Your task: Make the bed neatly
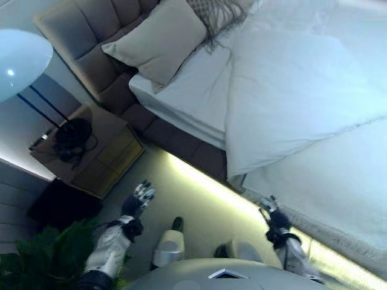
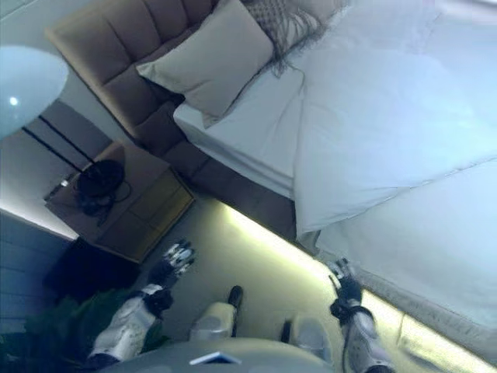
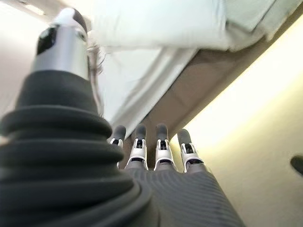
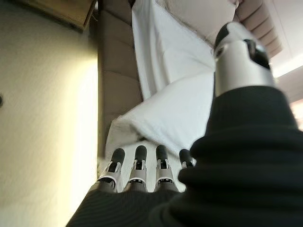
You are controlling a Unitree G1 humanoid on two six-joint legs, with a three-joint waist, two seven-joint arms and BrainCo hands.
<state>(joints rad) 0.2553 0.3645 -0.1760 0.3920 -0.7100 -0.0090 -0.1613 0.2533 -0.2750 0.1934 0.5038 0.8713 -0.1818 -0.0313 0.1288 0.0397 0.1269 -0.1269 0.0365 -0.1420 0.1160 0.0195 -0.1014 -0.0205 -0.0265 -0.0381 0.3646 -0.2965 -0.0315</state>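
A bed with a brown padded frame [image 1: 181,142] and a white sheet [image 1: 193,90] fills the upper right. A white duvet [image 1: 302,96] lies over it, its corner hanging over the near side [image 1: 239,172]. A beige pillow [image 1: 163,42] leans on the padded headboard [image 1: 91,42], with a fringed grey cushion [image 1: 217,12] behind it. My left hand [image 1: 138,199] is open above the floor, apart from the bed. My right hand [image 1: 270,208] is open just below the duvet's hanging edge and holds nothing. Both wrist views show straight fingers [image 3: 161,146] [image 4: 137,163].
A wooden nightstand [image 1: 97,151] with a black object [image 1: 71,138] on it stands left of the bed. A round white lamp shade [image 1: 21,60] is at the far left. A green plant [image 1: 48,254] is at the lower left. A lit strip [image 1: 205,181] runs under the bed frame.
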